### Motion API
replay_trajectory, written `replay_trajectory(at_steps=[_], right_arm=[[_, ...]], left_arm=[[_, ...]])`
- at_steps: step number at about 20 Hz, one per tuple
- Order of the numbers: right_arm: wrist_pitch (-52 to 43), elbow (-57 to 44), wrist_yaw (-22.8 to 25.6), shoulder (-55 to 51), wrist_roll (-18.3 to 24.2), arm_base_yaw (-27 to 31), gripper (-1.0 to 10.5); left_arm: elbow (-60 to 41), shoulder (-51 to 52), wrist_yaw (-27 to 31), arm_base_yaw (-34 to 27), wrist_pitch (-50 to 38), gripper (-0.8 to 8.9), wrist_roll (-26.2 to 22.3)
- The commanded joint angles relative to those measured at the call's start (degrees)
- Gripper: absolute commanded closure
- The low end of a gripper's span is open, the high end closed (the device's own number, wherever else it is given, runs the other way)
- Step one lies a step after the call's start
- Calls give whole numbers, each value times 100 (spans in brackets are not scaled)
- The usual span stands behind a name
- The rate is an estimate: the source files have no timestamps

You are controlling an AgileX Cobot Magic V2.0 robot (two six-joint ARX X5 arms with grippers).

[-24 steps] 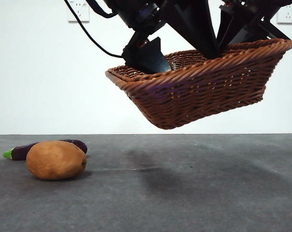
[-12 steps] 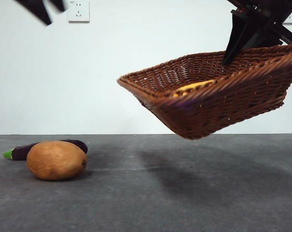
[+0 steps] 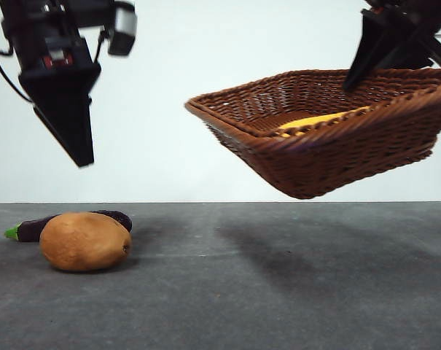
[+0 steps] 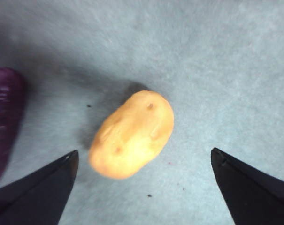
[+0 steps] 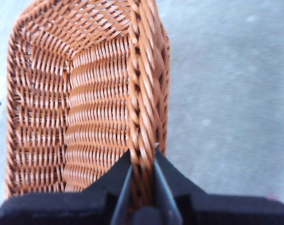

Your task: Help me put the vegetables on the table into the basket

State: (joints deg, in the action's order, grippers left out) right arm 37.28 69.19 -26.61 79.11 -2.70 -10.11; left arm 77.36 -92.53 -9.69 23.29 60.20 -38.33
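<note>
The brown wicker basket [image 3: 329, 146] hangs tilted in the air at the right, with my right gripper [image 3: 351, 79] shut on its braided rim [image 5: 142, 117]. A yellow corn cob [image 3: 318, 120] lies inside it. On the table [image 3: 278, 292] at the left rests a brown potato [image 3: 85, 240], and a purple eggplant [image 3: 32, 228] with a green stem lies just behind it. My left gripper [image 3: 79, 157] hovers above the potato, clear of it. In the left wrist view its jaws stand wide open either side of the potato [image 4: 132, 133], with the eggplant [image 4: 3, 112] off to one side.
A white wall with power sockets [image 3: 435, 25] stands behind the table. The basket's shadow [image 3: 278, 255] falls on the grey table under it.
My left gripper left the basket, swung to the upper left and came down over the potato. The corn now shows in the basket, which shifted slightly right.
</note>
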Motion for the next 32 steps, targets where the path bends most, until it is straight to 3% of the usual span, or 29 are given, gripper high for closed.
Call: replay_trajectory(at_steps=[1,22,23,26,27,32], right_arm=[[-92,-4,-249,-9,48,151,958],[-293,-4,-494,-9,155,350,958],[-293,-4,-492,-9,155,350,958],[-293,-4,-492,-9,155,350,958],[-293,-4,-492,-9,153,350,958],[-251,-4,-492,-9,153,350,958]], left_arm=[[-22,-304,-103,-13,-7,340,-92],[-39,-1443,-76,-13,-407,347,-221],[-39,-1443,-76,-13,-463,365,-221],[-48,-1443,-92,-13,-483,662,-111],[-48,-1443,-116,-17,-474,711,-61],[-48,-1443,-278,-26,-299,747,85]])
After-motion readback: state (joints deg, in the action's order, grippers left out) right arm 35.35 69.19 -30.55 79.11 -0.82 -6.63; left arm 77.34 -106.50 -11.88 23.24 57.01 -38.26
